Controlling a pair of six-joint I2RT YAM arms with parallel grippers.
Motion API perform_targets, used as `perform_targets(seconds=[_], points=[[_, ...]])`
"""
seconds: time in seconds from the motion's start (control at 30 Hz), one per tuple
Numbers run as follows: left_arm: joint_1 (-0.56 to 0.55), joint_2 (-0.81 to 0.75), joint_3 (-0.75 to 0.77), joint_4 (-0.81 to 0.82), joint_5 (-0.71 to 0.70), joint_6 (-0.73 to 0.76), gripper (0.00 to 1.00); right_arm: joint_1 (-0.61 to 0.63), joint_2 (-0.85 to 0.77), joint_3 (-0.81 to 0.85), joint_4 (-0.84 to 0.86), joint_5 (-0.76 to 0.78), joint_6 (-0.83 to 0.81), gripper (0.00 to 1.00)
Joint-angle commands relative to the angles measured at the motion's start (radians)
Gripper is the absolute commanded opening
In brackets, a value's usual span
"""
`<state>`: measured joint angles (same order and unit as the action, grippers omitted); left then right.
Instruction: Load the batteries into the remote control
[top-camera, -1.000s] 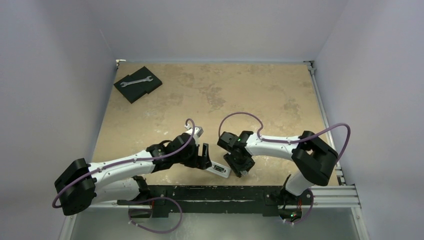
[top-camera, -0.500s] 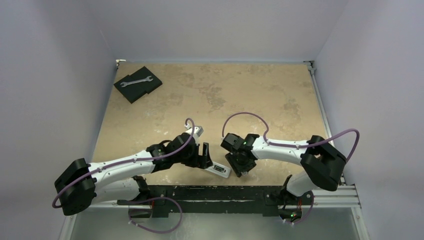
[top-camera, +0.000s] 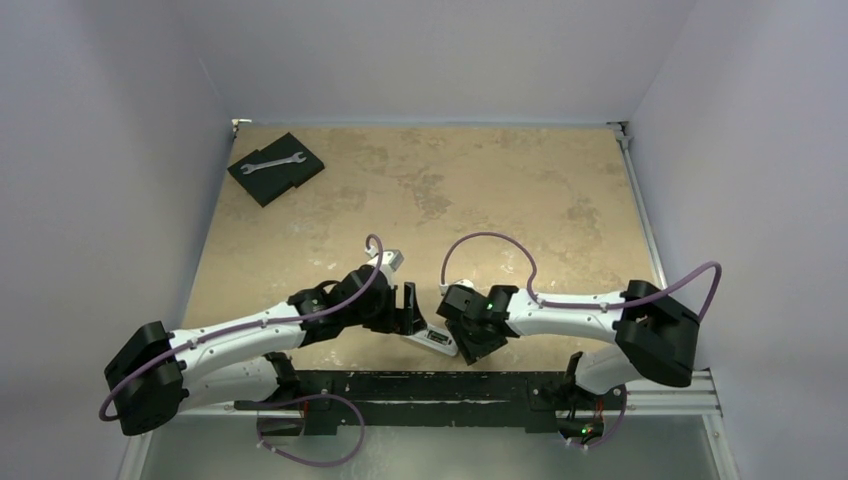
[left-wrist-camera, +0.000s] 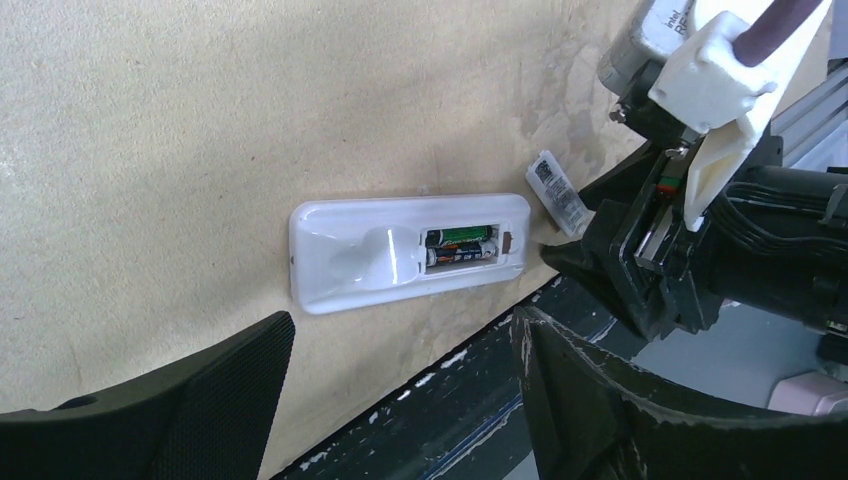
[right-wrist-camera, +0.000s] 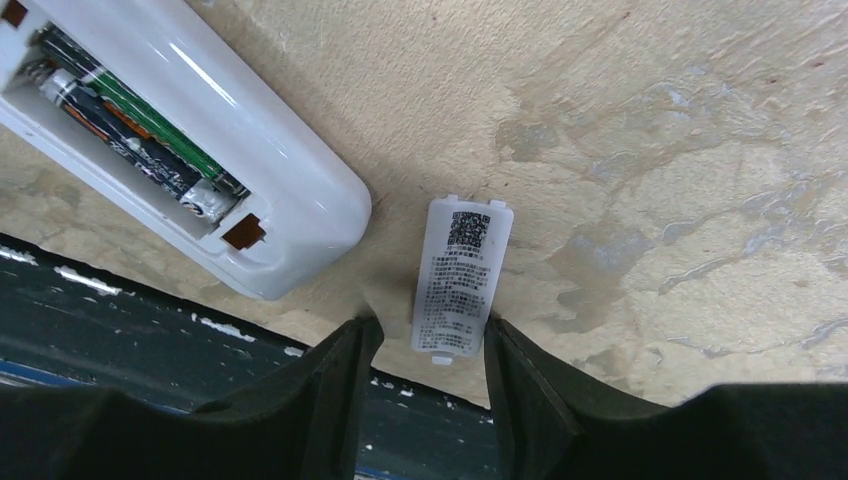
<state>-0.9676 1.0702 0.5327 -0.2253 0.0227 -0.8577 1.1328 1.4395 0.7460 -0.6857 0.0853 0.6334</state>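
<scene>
one slim white plastic remote control (top-camera: 432, 338) lies at the near edge of the tan table (top-camera: 450, 190), between left gripper (top-camera: 411, 318) and right gripper (top-camera: 465, 340), seen from above. left wrist view: left gripper jaws wide apart, empty; remote control back-up, its open bay holding both small dark cylindrical batteries (left-wrist-camera: 462, 246) side by side. right wrist view: right gripper jaws apart, astride a small white labelled cover piece (right-wrist-camera: 462, 265), unclamped, just beside the remote control.

top: high, steep down, whole bench (top-camera: 450, 180) | both wrists: close, oblique down | shared: remote control (left-wrist-camera: 360, 255) at near edge
</scene>
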Motion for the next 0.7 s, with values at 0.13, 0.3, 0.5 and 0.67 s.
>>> perform_targets(seconds=[0.13,0.3,0.5,0.67], points=[[-0.003,-0.023,0.002,0.018,0.005,-0.040,0.79,0.033,-0.043,-0.076,0.118,0.045,0.183,0.53],[-0.003,-0.033,0.003,0.010,0.002,-0.049,0.79,0.036,-0.054,-0.089,0.146,0.072,0.208,0.52],[-0.004,-0.038,0.000,0.004,-0.004,-0.057,0.79,0.041,-0.061,-0.095,0.122,0.128,0.226,0.50],[-0.004,-0.022,0.004,0.013,0.001,-0.062,0.79,0.048,-0.078,-0.105,0.101,0.172,0.252,0.47]])
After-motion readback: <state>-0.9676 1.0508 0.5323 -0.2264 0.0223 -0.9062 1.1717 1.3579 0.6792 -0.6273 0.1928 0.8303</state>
